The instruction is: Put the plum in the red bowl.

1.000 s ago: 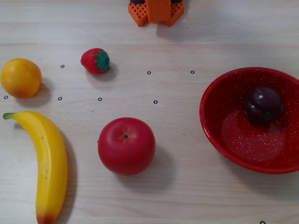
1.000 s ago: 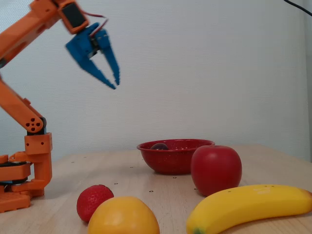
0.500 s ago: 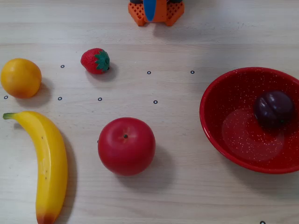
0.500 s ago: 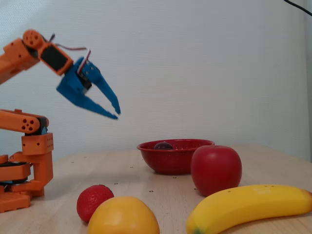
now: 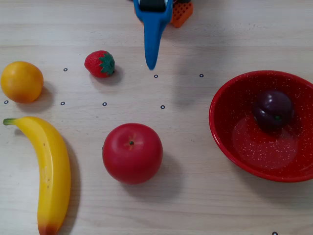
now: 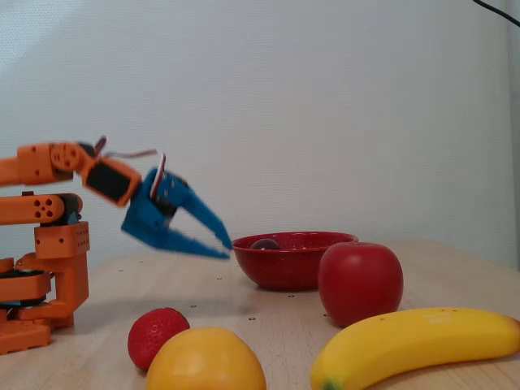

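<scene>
plum (image 5: pixel 273 108) lying inside the red bowl (image 5: pixel 230 142), toward the upper right of its floor in the top-down fixed view; from the low side fixed view, only a dark rounded top (image 6: pixel 263 243) peeking over the bowl's rim (image 6: pixel 292 240). bowl at the right of the table (image 5: pixel 195 205) in the top-down view, partly cut by the frame edge.

gripper (image 6: pixel 224 247) blue, hanging in the air above the table, empty, fingers parted in a narrow v in the side view, tips pointing toward the bowl and somewhat blurred, so exact gap hard to judge. in the top-down view, seen as a single blue tapering shape (image 5: pixel 151 65) reaching down from the top edge, tip over the bare table just right of the strawberry (image 5: pixel 100 63). orange arm (image 6: pixel 49 162) folded low over its orange base (image 6: pixel 32 309) at the left of the side view.

elsewhere on the table, in the top-down view: orange (image 5: pixel 21 81) at far left, banana (image 5: pixel 51 171) below it, curving down to the bottom edge, red apple (image 5: pixel 132 152) near the middle, well apart from the bowl. small black ring marks (image 5: pixel 162 106) dotted across the wood. plain pale wall (image 6: pixel 341 106) behind everything in the side view.
</scene>
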You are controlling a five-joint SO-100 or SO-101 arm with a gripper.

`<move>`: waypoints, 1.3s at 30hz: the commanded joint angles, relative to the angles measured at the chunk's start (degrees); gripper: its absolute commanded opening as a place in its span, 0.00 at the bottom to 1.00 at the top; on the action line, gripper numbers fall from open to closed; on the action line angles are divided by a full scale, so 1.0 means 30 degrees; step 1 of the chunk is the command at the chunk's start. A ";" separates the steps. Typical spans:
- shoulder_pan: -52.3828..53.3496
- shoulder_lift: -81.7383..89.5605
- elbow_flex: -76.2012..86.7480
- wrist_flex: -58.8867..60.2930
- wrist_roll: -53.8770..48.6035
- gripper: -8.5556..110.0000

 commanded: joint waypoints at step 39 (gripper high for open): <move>0.0117 0.3311 0.1553 0.5537 -0.2402 0.07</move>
